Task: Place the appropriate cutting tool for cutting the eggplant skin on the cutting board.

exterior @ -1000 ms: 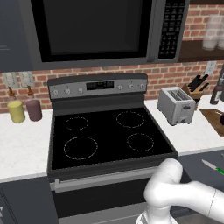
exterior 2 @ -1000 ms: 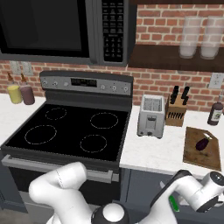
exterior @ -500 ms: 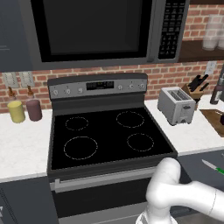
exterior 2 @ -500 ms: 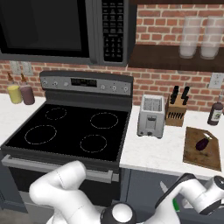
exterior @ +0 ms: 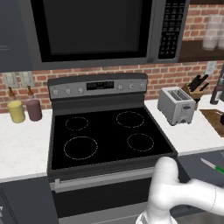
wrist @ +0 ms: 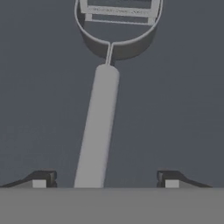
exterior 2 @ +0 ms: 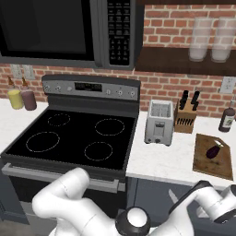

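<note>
A knife, with a thin silvery blade and a green handle, lies low at the right, below the counter's front edge and beside my white forearm. The cutting board [exterior 2: 207, 163] rests on the counter at the right with a dark purple eggplant [exterior 2: 213, 151] on it; its corner [exterior: 215, 119] also reaches into the left base view. In the hand view my gripper [wrist: 106, 179] is open, its finger tips [wrist: 41, 179] wide apart. A long pale grey rod [wrist: 98, 127] with a ring-shaped head runs between them, untouched. That rod is the cutting tool, a peeler.
A silver toaster [exterior 2: 159, 122] and a tan knife block [exterior 2: 185, 117] with black-handled knives stand left of the board. A dark bottle [exterior 2: 227, 120] is behind it. The black stove [exterior: 109, 135] sits left, with two small jars [exterior: 24, 110] beyond it.
In the right base view my wrist has swung further right and lower, covering the green handle that showed there earlier. In the left base view the knife has shifted slightly up and to the left.
</note>
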You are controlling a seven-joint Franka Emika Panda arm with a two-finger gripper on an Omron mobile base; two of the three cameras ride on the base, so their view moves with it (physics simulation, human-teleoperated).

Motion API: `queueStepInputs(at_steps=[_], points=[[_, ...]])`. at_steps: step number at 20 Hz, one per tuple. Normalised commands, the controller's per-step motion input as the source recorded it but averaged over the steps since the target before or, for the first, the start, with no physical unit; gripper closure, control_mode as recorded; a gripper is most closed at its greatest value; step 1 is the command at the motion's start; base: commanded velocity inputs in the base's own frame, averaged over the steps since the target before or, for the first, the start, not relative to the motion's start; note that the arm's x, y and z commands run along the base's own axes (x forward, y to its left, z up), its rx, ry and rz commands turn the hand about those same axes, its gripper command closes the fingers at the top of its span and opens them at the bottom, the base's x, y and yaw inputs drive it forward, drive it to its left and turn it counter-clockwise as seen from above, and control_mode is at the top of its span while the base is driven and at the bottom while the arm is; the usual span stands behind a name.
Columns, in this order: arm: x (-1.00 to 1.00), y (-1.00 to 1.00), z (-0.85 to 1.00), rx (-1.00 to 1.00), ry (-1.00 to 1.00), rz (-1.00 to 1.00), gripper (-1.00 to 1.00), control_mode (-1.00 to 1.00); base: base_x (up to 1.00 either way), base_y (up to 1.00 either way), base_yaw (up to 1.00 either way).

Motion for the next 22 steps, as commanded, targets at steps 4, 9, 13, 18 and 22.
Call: queueStepInputs(at_steps=[4,9,13,18,22], points=[[0.00,0.00,-0.47,0.00,0.00,0.00,1.00,-1.00,0.00,0.00,0.00],[-0.09,0.00,-0.34,0.00,0.00,0.00,1.00,-1.00,0.00,0.00,0.00],[-0.49,0.04,-0.22,0.00,0.00,0.00,1.00,-1.00,0.00,0.00,0.00],[-0.59,0.04,-0.06,0.00,0.00,0.00,1.00,-1.00,0.00,0.00,0.00],[-0.71,0.16,0.24,0.00,0.00,0.00,1.00,-1.00,0.00,0.00,0.00]])
